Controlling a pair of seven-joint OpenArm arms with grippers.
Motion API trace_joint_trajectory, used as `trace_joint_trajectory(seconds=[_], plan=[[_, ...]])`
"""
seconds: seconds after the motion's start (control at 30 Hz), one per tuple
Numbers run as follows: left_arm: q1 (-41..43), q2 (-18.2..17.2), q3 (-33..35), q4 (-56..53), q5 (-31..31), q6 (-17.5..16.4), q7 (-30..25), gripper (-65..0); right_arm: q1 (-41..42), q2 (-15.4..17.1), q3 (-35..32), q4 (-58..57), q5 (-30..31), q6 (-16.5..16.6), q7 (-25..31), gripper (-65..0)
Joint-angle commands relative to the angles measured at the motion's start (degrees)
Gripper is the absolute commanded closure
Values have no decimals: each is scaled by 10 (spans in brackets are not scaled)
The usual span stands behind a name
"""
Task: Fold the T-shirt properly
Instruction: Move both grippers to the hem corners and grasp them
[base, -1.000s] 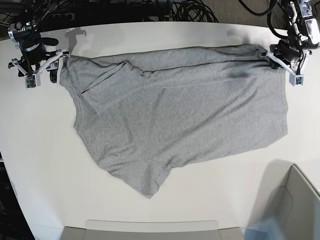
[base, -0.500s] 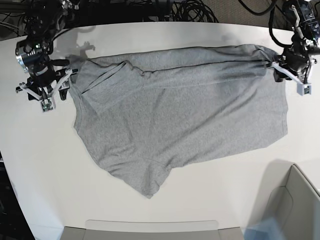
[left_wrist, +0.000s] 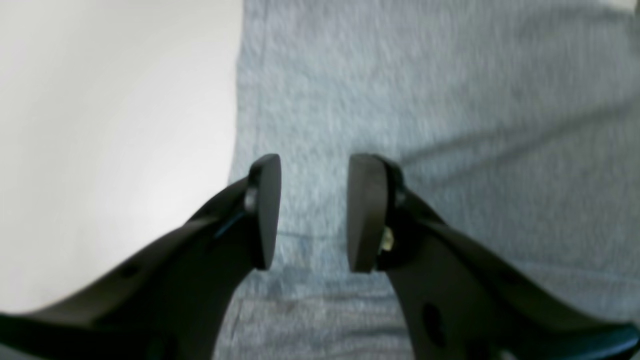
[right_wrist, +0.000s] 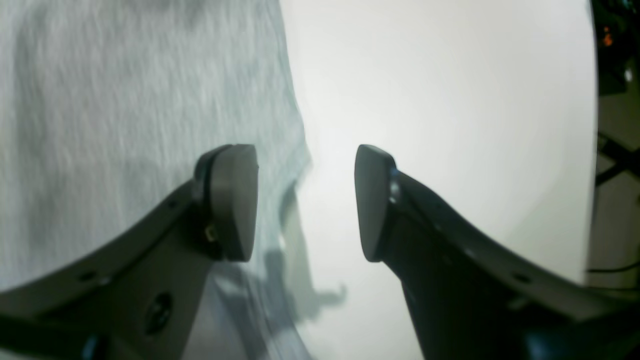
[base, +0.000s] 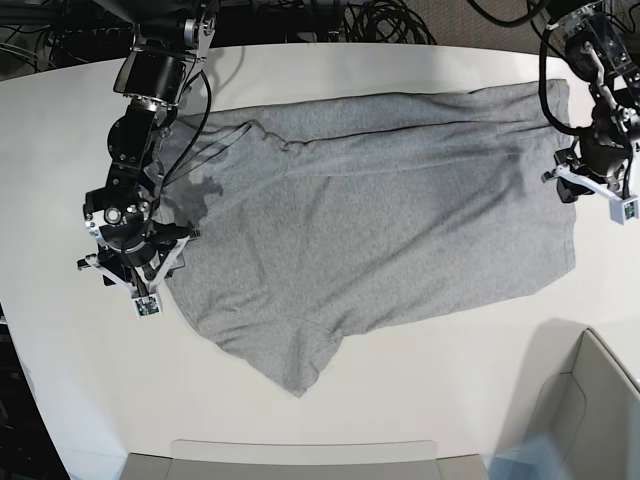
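The heather-grey T-shirt (base: 370, 220) lies spread flat on the white table (base: 80, 400), plain side up, with one sleeve folded over at the far left. My right gripper (base: 140, 262) hovers over the shirt's left edge. In the right wrist view it (right_wrist: 306, 200) is open, straddling the edge of the shirt (right_wrist: 100, 100) with nothing between its fingers. My left gripper (base: 585, 180) is at the shirt's right edge. Seen from the left wrist, it (left_wrist: 312, 212) stands part open well above the shirt's fabric (left_wrist: 450, 100), gripping nothing.
A grey box (base: 600, 400) stands at the front right corner. A flat grey tray edge (base: 300, 460) runs along the front. Black cables (base: 380, 20) lie behind the table's far edge.
Both grippers have left the shirt's far corners and moved toward the front along its side edges, the right one much farther. The shirt lies as before, except that its far right corner, curled in earlier, is now spread out.
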Motion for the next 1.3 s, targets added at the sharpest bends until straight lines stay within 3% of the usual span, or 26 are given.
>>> trace_joint_trajectory(seconds=[0.0,0.07,0.17,0.4,0.57,0.93,1.13,1.27], plan=[[-4,-5,7,-1,-1,-1,-1,-231,13,0,-16,-8,6,-16,32,-309],[-17,-5,46,-22,-1,-1,-2,-231,14,0,-34,-51,6,-39,67,-309],[-45,-5,92,-55,0,1,-3,-231,30,1,-44,-120,6,-43,91,-309],[-83,2,156,-151,0,1,-29,-230,15,1,-33,-181,6,-46,96,-309],[-69,1,181,-160,0,1,-32,-230,-47,2,-3,-130,6,-42,95,-309],[-29,0,185,-155,-1,1,-24,-230,-212,3,-2,11,7,-42,95,-309],[21,-1,182,-138,-1,-2,-31,-230,-241,0,-2,76,13,-42,95,-309],[21,-1,178,-89,-2,-2,-31,-230,-219,4,-2,115,62,-42,95,-309]])
